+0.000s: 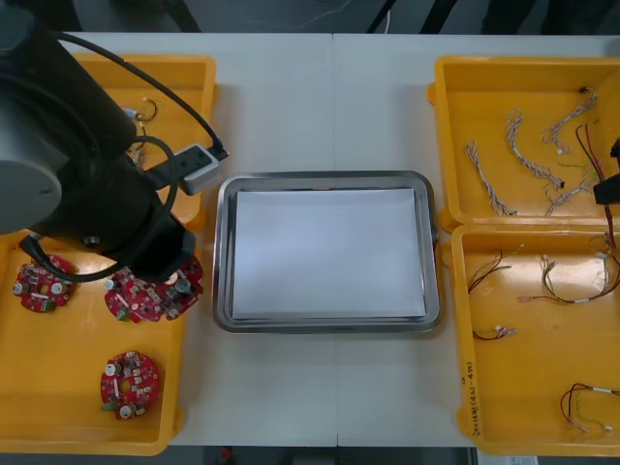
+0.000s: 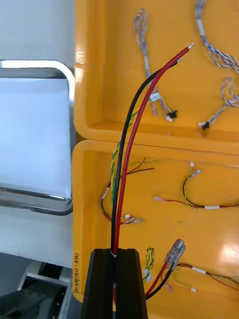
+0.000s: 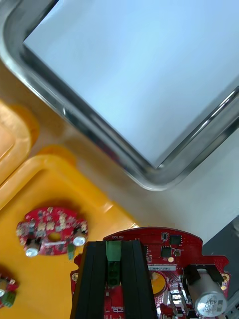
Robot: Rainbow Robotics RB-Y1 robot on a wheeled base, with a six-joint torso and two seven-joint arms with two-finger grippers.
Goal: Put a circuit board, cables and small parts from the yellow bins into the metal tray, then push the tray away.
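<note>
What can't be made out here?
- Front view: the left arm covers the left gripper and much of the circuit board it grips.
- Front view: the picture's edge cuts off the right gripper.
- Right wrist view: the fingers hide the held cable below their tips.

Yellow bins [image 1: 194,73]: four are counted, two at each side of the table [image 1: 329,77].
Metal tray [image 1: 223,252]: one is counted, between the bins.
Round red circuit boards [image 1: 131,383]: four are counted. Three lie in the near left bin [image 1: 58,387] and one is pinched by the left gripper [image 3: 113,246].
Twisted blue and white cables [image 1: 487,179]: four are made out in the far right bin [image 1: 465,87].
Red and yellow cables [image 1: 560,294]: three are made out in the near right bin [image 1: 523,387].
Red and black cable [image 2: 122,174]: one is counted, clamped in the right gripper [image 2: 115,254].
</note>
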